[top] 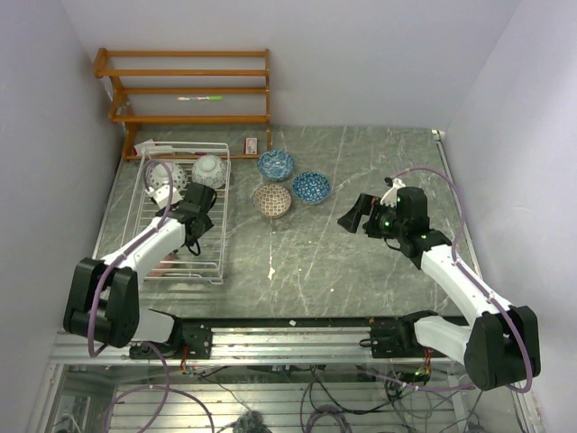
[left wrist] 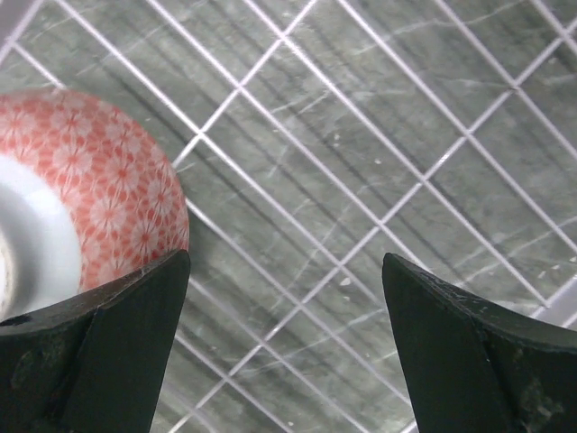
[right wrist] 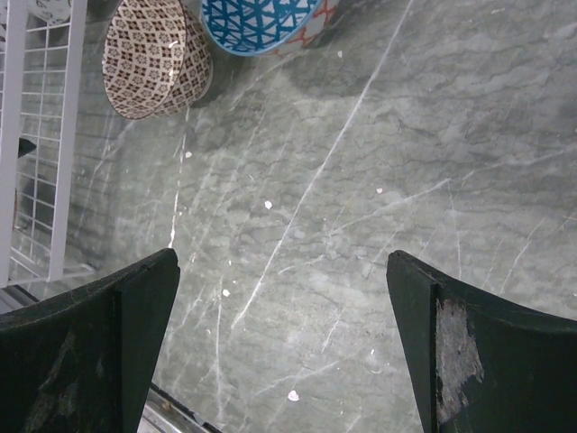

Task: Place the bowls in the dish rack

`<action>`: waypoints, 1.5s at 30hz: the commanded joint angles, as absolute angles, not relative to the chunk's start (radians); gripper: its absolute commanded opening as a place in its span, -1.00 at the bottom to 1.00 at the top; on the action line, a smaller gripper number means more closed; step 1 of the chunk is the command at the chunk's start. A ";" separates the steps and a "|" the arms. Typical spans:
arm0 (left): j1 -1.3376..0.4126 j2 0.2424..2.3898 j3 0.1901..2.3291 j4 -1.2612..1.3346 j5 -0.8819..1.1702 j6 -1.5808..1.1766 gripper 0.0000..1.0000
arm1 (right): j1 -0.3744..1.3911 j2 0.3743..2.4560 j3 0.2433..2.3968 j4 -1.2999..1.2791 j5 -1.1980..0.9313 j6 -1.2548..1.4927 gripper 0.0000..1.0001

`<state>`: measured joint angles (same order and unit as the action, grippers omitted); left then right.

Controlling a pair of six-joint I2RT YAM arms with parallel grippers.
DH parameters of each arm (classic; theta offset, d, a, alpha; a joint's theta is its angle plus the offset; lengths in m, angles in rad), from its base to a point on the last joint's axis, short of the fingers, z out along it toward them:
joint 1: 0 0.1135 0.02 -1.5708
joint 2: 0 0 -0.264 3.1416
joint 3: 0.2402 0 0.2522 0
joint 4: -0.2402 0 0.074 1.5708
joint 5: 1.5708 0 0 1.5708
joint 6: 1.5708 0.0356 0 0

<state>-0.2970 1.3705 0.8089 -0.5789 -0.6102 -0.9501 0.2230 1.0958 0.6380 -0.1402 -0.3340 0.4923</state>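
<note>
My left gripper (left wrist: 284, 263) hangs over the dish rack (top: 219, 236) with its fingers spread wide and nothing between them; through the gap I see only white wire grid and the grey marble table (top: 361, 271) below. A red flower-patterned bowl (left wrist: 99, 194) sits inside the rack just beside the left finger, its white base turned toward the wrist camera. From the top view, two more bowls rest bottom-up at the far end of the rack, a dark-patterned one (top: 165, 179) and a paler one (top: 209, 170). Three bowls are on the table just right of the rack, close together: a blue one (top: 275, 164), another blue one (top: 311, 188) and a brownish one (top: 271, 199). My right gripper (right wrist: 281, 262) is also released and empty, held above bare table, near those three. An orange-brown wooden shelf (top: 189, 90) stands against the back wall
</note>
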 commanded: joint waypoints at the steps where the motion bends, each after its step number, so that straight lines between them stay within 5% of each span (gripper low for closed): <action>1: -0.260 1.296 0.776 -0.615 -0.667 -0.969 0.98 | 0.224 1.079 0.613 -0.115 -0.344 0.480 1.00; 14: -0.254 1.165 0.842 -0.572 -0.591 -0.824 0.98 | 0.225 1.083 0.639 -0.147 -0.319 0.475 1.00; 22: -0.416 1.078 1.003 -0.488 -0.550 -0.637 0.98 | 0.225 1.099 0.668 -0.144 -0.291 0.494 1.00; 29: -0.743 1.349 1.185 -0.366 -0.622 -0.436 0.98 | 0.224 1.148 0.715 -0.139 -0.267 0.497 1.00; 32: -0.767 1.503 1.200 -0.231 -0.503 -0.322 0.99 | 0.222 1.155 0.737 -0.145 -0.241 0.499 1.00; 36: -0.774 1.685 1.253 -0.159 -0.405 -0.233 0.78 | 0.217 1.162 0.773 -0.163 -0.220 0.488 1.00; 45: -0.783 1.948 1.354 -0.141 -0.400 -0.114 0.71 | 0.185 1.196 0.766 -0.147 -0.213 0.483 1.00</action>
